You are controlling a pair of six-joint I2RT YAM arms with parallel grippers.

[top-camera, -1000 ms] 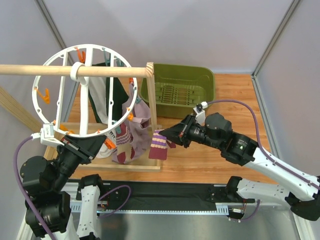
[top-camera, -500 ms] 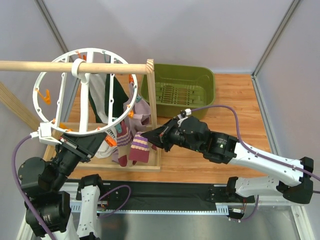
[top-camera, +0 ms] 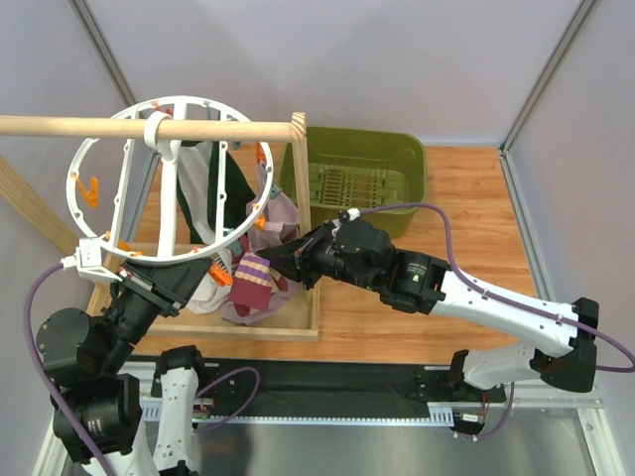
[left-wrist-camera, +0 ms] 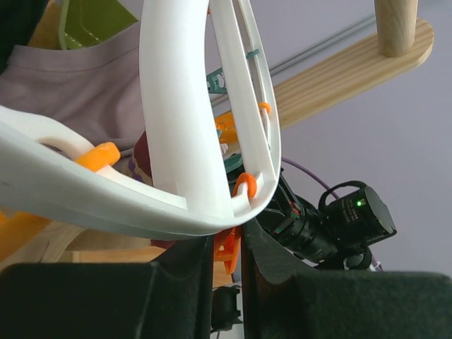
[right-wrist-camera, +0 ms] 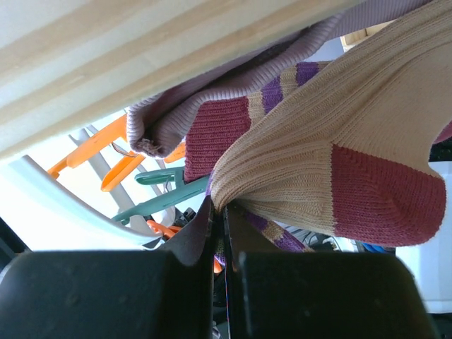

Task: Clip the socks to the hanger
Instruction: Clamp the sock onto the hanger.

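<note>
The hanger (top-camera: 75, 171), a white spoked wheel with orange and teal clips, hangs by its loop on a wooden rod. My left gripper (top-camera: 212, 272) is under its near rim, shut on an orange clip (left-wrist-camera: 230, 248) just below the white rim (left-wrist-camera: 176, 106). My right gripper (top-camera: 272, 264) is shut on a sock (top-camera: 253, 282), cream with purple stripes and maroon patches, held next to that same rim. In the right wrist view the sock (right-wrist-camera: 311, 159) drapes from the pinched jaws (right-wrist-camera: 220, 212), with a teal clip (right-wrist-camera: 161, 203) and orange clips (right-wrist-camera: 106, 145) just beyond.
The wooden rod (top-camera: 89, 127) rests on an upright post (top-camera: 301, 193) over a wooden base (top-camera: 283, 327). A mauve garment (top-camera: 281, 220) and a dark green and white garment (top-camera: 216, 193) hang from the hanger. An olive green bin (top-camera: 362, 178) stands behind.
My right arm has swung left, carrying the sock from beside the frame's post to the hanger's near rim. The hanger has shifted slightly. The left gripper has stayed on its clip.
</note>
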